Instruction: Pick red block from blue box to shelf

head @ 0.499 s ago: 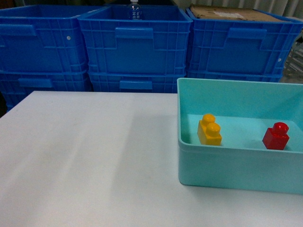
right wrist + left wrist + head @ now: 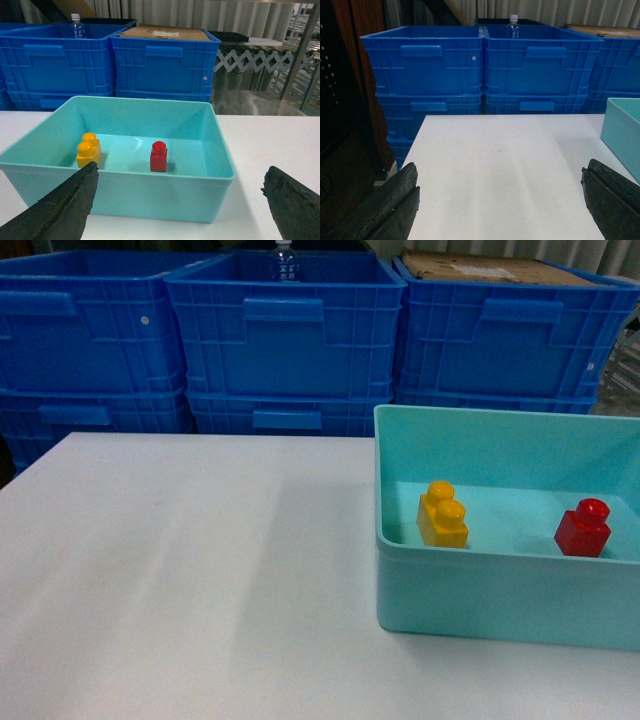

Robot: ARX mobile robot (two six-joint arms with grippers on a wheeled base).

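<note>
Surveying before any reach: red block point(image 2: 158, 156) standing upright on the floor of the blue box point(image 2: 150, 178), stud up, toward its right half in the head view, well apart from a yellow brick point(image 2: 88, 150) on the left half; nothing touches either. Blue box sits on the white table point(image 2: 180, 570), right of centre. My right gripper point(image 2: 180, 200) hangs in front of the box's near wall, fingers spread wide with nothing between them, block roughly centred ahead of the gap. My left gripper point(image 2: 500, 200) likewise spread and empty, over bare table, box rim only at its right edge. Dark blue crates point(image 2: 285, 340) stacked behind the table; a water bottle point(image 2: 76, 26) stands in one. Shelf: slanted steel posts at the far right of the right wrist view are likely part of it point(image 2: 300, 50). Step in hand, by my judgement: approach, not yet begun in earnest. Next move calls for lifting the right gripper over the near wall, descending around the block, closing across its flat sides
</note>
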